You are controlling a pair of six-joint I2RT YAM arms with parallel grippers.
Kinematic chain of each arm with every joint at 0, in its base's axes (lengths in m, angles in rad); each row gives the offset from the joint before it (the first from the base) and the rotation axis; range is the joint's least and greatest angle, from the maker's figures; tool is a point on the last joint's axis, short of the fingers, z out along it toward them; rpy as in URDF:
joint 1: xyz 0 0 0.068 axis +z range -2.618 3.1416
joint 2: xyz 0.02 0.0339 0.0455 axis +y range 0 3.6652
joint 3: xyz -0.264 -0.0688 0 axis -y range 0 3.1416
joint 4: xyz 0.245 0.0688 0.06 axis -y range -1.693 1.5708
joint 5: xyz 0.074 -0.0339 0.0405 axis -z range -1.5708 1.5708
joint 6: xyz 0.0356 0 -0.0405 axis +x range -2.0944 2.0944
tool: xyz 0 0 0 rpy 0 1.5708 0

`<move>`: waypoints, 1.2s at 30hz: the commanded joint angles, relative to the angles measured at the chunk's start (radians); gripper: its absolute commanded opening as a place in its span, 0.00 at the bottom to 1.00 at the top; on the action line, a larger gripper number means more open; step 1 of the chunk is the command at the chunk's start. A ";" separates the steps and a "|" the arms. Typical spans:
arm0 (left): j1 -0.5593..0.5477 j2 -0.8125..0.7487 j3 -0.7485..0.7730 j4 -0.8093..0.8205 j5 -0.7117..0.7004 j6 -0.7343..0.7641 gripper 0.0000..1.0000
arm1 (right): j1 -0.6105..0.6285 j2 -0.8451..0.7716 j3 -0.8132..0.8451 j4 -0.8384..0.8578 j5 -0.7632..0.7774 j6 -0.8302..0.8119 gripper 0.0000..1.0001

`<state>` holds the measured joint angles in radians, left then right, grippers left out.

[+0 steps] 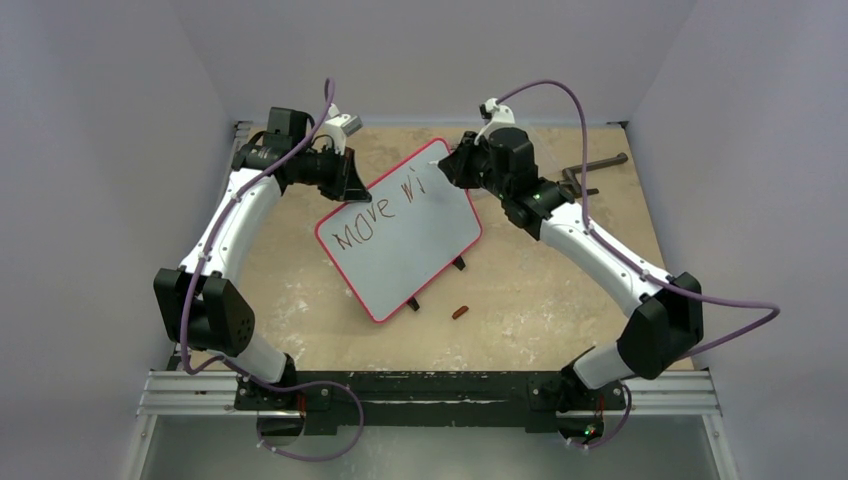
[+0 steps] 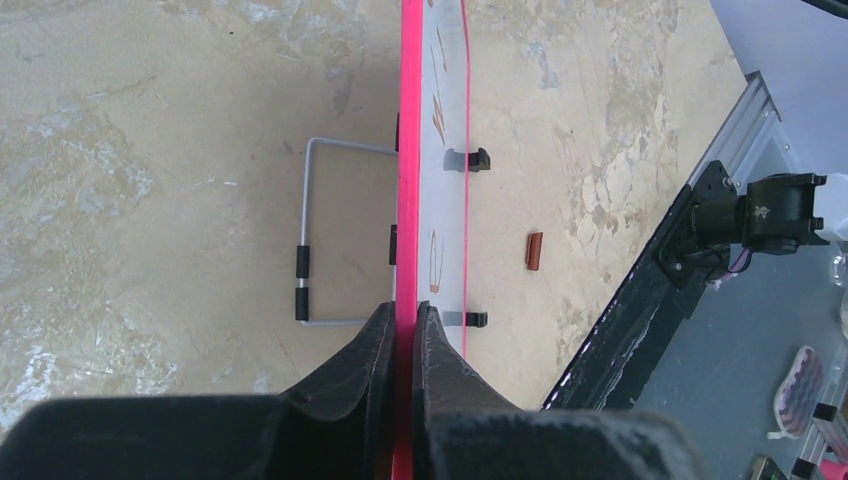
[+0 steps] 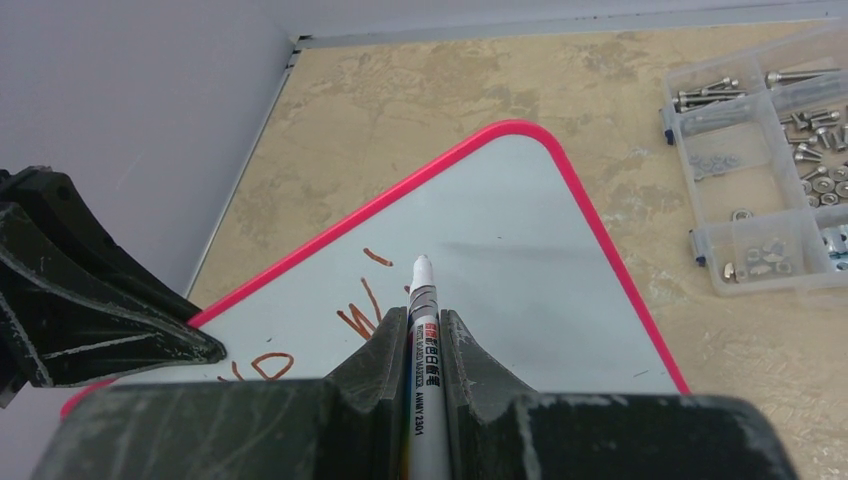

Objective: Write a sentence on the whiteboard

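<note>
The whiteboard point(image 1: 410, 245), white with a red rim and small black feet, lies tilted mid-table. It bears the sentence point(image 1: 375, 215), reddish-brown strokes reading "Move wi". My left gripper point(image 1: 345, 180) is shut on the board's red rim point(image 2: 407, 200) partway along its far left edge. My right gripper point(image 1: 455, 170) is shut on a white marker point(image 3: 424, 330) and hovers over the board's far edge. The marker tip point(image 3: 421, 262) points at the board point(image 3: 500, 270) just right of the last strokes point(image 3: 365, 300). I cannot tell whether the tip touches the surface.
A small brown marker cap point(image 1: 459, 312) lies on the table near the board's front edge; it also shows in the left wrist view point(image 2: 534, 250). A clear parts box point(image 3: 760, 170) with screws sits to the right. A wire stand point(image 2: 320, 240) lies under the board.
</note>
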<state>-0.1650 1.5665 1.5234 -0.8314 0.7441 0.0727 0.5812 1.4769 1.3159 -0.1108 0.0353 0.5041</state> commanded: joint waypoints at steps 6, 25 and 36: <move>0.004 -0.046 0.010 0.055 -0.034 0.054 0.00 | -0.008 0.020 0.000 0.035 -0.026 -0.001 0.00; 0.004 -0.044 0.015 0.059 -0.017 0.047 0.00 | -0.010 0.070 0.001 0.061 -0.054 0.013 0.00; 0.004 -0.043 0.014 0.061 -0.022 0.048 0.00 | -0.056 0.052 -0.023 0.055 -0.048 0.033 0.00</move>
<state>-0.1646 1.5665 1.5234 -0.8307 0.7479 0.0719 0.5461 1.5463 1.3098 -0.0818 -0.0200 0.5247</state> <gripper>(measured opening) 0.044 0.089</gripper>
